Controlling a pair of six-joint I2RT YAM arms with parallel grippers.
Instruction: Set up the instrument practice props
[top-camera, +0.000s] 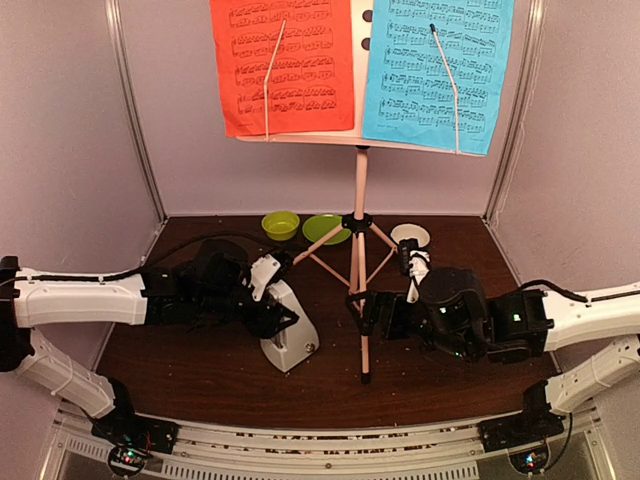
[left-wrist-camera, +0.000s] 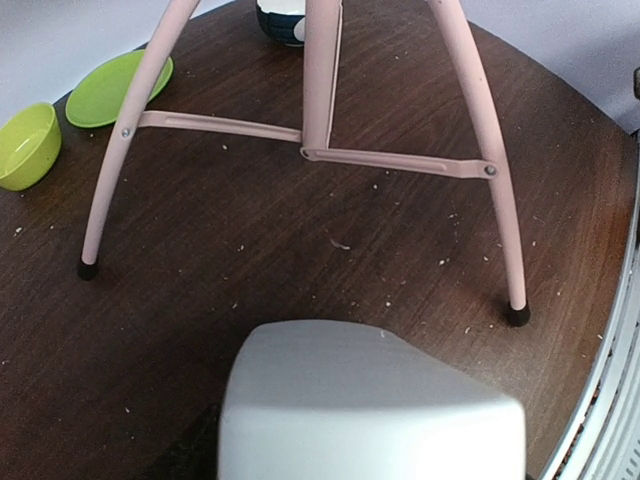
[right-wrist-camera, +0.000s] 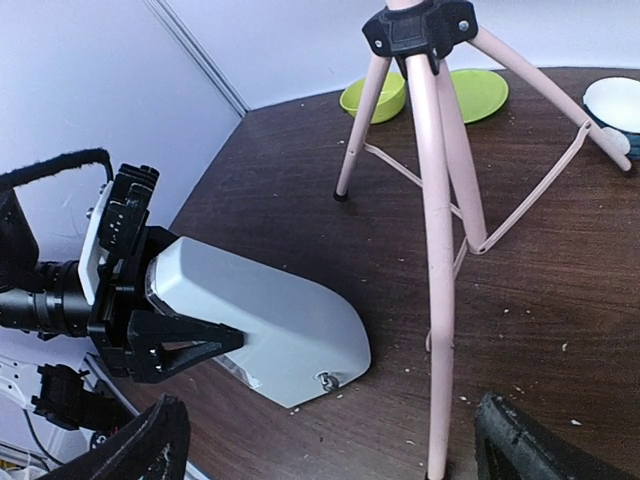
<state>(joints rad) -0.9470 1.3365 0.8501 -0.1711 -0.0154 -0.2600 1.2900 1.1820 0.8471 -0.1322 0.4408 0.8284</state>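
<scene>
The stand (top-camera: 360, 200) is upright at centre, with a red page (top-camera: 285, 65) and a cyan page (top-camera: 440, 70) on its desk. Left of its legs, the metronome (top-camera: 292, 338) sits tilted, clamped by the left gripper (top-camera: 275, 300). The right gripper (right-wrist-camera: 330, 435) gapes empty beside the legs.

White metronome (left-wrist-camera: 370, 400) fills the foreground, pink stand legs (left-wrist-camera: 322, 70) beyond, green bowl (left-wrist-camera: 25, 145) and plate (left-wrist-camera: 115, 88) far left

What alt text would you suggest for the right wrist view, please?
The left end effector grips a white metronome, tilted on the dark wooden table. Beside it stand the pale pink tripod legs of the music stand; a lime-green bowl, a lime-green plate and a white bowl sit behind.
</scene>
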